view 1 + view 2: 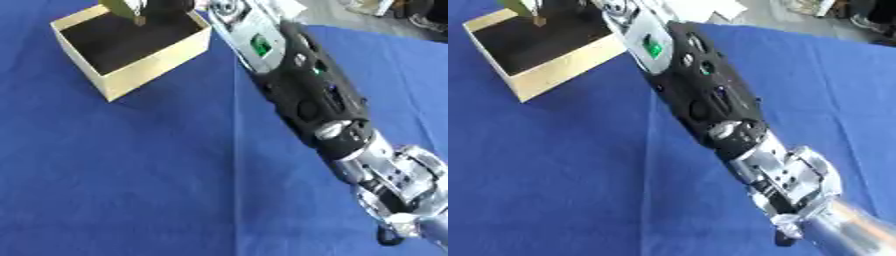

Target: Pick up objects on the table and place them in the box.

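Over by the desk's far left corner sits the open tan cardboard box with a dark inside [156, 61], square-walled and shallow, on the blue cloth-covered desk [131, 175]. As far as I can see its dark floor is bare. Just above its far rim hangs an olive-green object with a pale tip [124, 8], cut off by the top edge, so its full shape escapes me. It seems to be in the right hand [171, 5], of which only a dark sliver shows at the top edge, so I cannot tell how the fingers are set.

The robot's long black and silver right arm [306, 95] stretches from the near right corner up to the box. I judge the drop is about to happen: the object is over the opening but not yet down inside. No other loose items show on the cloth. The left hand is nowhere in sight.
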Robot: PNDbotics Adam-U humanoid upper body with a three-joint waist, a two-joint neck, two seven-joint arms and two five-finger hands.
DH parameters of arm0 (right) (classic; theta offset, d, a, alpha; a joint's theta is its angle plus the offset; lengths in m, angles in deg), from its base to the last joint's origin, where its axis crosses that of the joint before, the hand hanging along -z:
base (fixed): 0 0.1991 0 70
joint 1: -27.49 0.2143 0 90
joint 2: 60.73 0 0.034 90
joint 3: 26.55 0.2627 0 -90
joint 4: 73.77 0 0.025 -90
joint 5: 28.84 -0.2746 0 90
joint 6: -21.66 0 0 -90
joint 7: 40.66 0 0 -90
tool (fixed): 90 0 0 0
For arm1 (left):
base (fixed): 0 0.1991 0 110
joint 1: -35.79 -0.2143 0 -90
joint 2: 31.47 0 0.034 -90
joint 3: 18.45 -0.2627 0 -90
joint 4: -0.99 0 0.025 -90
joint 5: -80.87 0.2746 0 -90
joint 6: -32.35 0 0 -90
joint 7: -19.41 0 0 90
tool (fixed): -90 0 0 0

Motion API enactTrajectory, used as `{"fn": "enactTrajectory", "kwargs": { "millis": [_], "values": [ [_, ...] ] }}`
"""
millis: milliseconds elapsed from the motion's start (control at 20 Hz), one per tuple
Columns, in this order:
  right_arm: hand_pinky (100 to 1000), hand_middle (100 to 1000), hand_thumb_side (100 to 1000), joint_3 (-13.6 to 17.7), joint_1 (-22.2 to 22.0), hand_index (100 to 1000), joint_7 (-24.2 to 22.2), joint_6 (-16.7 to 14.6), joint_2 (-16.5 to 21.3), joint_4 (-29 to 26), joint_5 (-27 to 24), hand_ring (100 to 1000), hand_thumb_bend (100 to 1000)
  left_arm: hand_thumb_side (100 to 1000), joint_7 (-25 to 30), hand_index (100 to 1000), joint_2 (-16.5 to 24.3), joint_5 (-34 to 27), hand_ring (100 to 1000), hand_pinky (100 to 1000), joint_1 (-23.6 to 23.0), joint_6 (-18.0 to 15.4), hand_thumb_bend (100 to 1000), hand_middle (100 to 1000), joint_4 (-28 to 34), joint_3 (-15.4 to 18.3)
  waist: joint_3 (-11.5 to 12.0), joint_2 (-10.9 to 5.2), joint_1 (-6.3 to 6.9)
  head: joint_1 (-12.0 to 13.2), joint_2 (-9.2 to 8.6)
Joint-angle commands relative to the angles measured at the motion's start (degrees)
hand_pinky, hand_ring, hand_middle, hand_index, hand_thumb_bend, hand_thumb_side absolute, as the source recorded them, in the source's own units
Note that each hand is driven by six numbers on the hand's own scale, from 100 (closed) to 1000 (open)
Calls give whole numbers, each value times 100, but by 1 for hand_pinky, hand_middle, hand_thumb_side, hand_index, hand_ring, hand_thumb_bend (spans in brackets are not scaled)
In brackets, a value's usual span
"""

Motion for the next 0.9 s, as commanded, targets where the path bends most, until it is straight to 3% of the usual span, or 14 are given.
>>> {"fn": "enactTrajectory", "kwargs": {
  "millis": [50,600,900],
  "values": [
    [715,431,100,17,148,597,-65,-106,-12,22,19,543,100,100,37,517,80,-17,501,796,63,-6,231,512,83,20,29,-96,46,-34,-108],
    [715,446,100,31,87,610,-23,-66,-100,371,465,560,100,100,60,515,39,-23,499,798,86,4,218,511,83,36,90,-14,-1,-29,-71],
    [718,472,100,101,73,639,227,478,-126,537,1039,588,100,100,71,515,18,-30,499,798,101,8,214,511,83,33,116,3,-9,-35,-68]
  ]
}}
